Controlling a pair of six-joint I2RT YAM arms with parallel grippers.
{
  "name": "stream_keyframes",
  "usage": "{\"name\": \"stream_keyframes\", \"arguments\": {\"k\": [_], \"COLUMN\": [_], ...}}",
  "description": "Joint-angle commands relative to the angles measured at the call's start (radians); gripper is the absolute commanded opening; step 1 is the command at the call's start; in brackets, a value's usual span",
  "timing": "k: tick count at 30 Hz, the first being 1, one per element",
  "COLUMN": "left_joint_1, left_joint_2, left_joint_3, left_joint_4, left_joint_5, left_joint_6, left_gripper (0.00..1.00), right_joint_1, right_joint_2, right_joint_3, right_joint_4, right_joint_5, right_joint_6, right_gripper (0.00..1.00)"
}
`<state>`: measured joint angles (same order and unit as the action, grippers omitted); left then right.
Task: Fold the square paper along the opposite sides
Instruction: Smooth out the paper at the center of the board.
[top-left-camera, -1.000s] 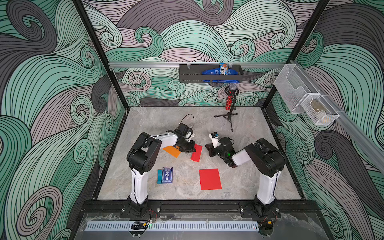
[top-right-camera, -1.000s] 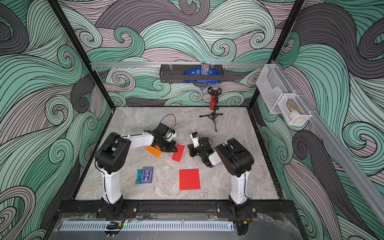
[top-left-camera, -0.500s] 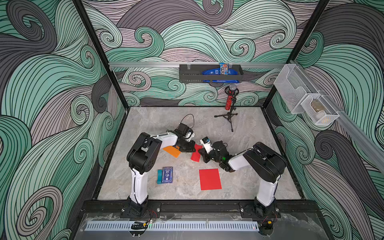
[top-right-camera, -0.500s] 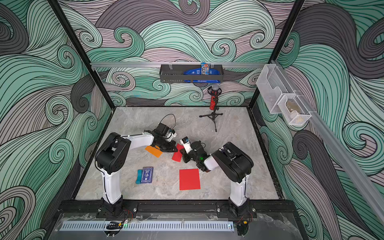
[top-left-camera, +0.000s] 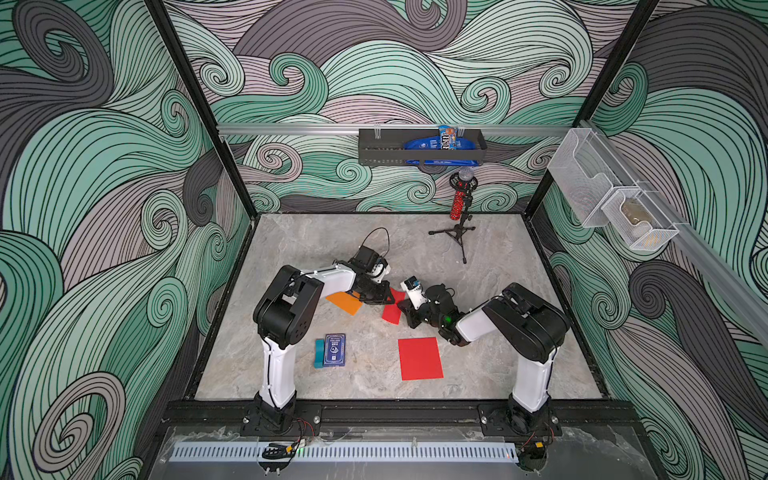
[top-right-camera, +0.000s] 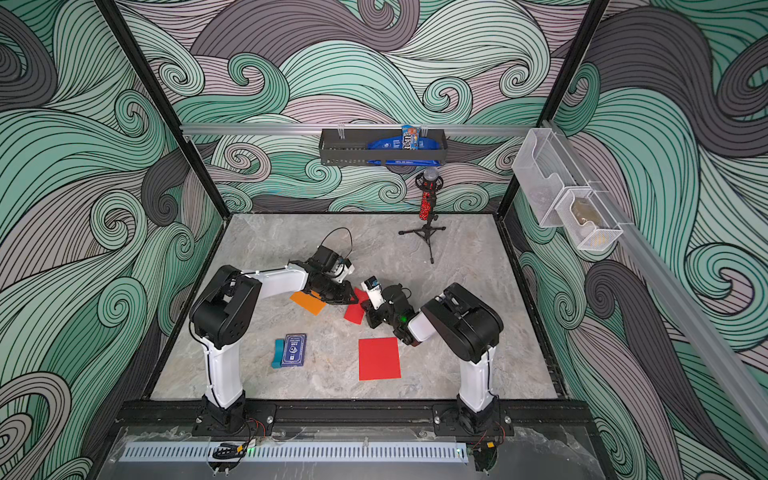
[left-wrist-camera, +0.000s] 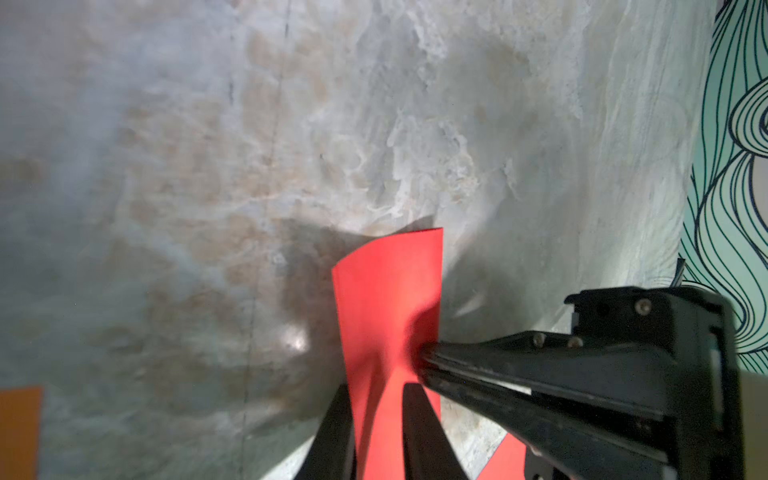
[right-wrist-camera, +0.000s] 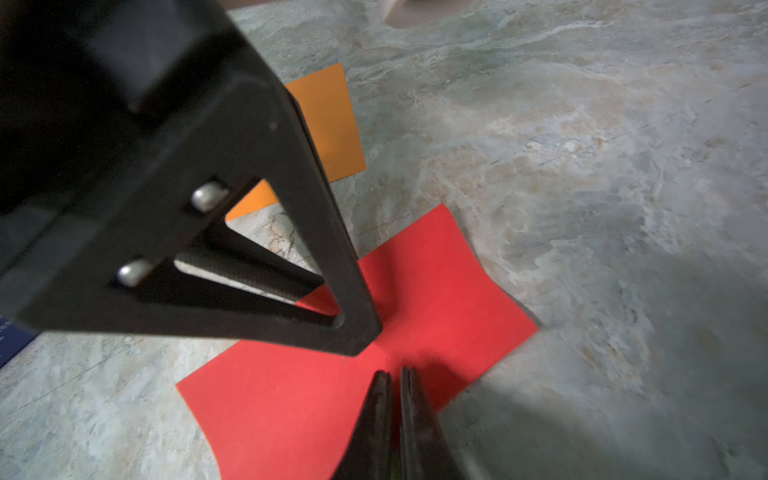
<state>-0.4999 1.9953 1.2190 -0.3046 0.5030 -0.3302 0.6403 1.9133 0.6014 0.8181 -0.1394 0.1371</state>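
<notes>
The small red paper (top-left-camera: 392, 312) lies mid-table (top-left-camera: 332, 249), caught between my two grippers. My left gripper (left-wrist-camera: 376, 392), at its 10 o'clock in a top view, stands slightly parted, and the sheet bows up loose between the jaws. My right gripper (right-wrist-camera: 392, 376), at 3 o'clock, is pinched together on the sheet's edge. An orange paper (top-left-camera: 344, 302) lies just beside at 9 o'clock, partly hidden by my left wrist. Well apart are a larger red sheet (top-left-camera: 419, 358) at 5, a blue card box (top-left-camera: 334, 350) at 7 and a microphone stand (top-left-camera: 457, 232) at 1.

Bent paper (top-left-camera: 392, 311) is seen centrally; a flat sheet (top-left-camera: 419, 358) is laid before it, a third sheet (top-left-camera: 345, 302) just left.
</notes>
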Motion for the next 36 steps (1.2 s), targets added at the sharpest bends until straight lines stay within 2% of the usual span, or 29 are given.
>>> {"name": "stream_keyframes", "arguments": {"k": [1, 4, 9, 14, 17, 24, 36], "left_joint_1": [-0.005, -0.005, -0.005, -0.005, -0.005, -0.006, -0.005], "left_joint_2": [0.021, 0.026, 0.031, 0.031, 0.029, 0.029, 0.033], "left_joint_3": [-0.006, -0.005, -0.003, -0.004, -0.006, -0.009, 0.001], "left_joint_4": [-0.059, -0.057, -0.060, -0.062, -0.061, -0.059, -0.066], "left_joint_5": [-0.046, -0.044, -0.050, -0.060, -0.062, -0.072, -0.086], "left_joint_6": [0.003, 0.004, 0.006, 0.009, 0.010, 0.008, 0.009], "left_gripper": [0.19, 0.14, 0.00, 0.00, 0.00, 0.00, 0.00], "right_joint_1": [0.005, 0.008, 0.011, 0.054, 0.080, 0.111, 0.164], "right_joint_2": [-0.009, -0.016, -0.029, -0.091, -0.081, -0.011, -0.077], "right_joint_3": [-0.026, -0.026, -0.022, -0.039, -0.042, -0.064, -0.115], "right_joint_4": [-0.027, -0.028, -0.033, -0.003, 0.003, -0.034, -0.084], "right_joint_5": [0.009, 0.009, 0.002, 0.034, 0.060, 0.095, 0.158], "right_joint_6": [0.001, 0.001, -0.011, -0.102, -0.147, -0.146, -0.182], "right_gripper": [0.11, 0.11, 0.11, 0.11, 0.11, 0.10, 0.10]}}
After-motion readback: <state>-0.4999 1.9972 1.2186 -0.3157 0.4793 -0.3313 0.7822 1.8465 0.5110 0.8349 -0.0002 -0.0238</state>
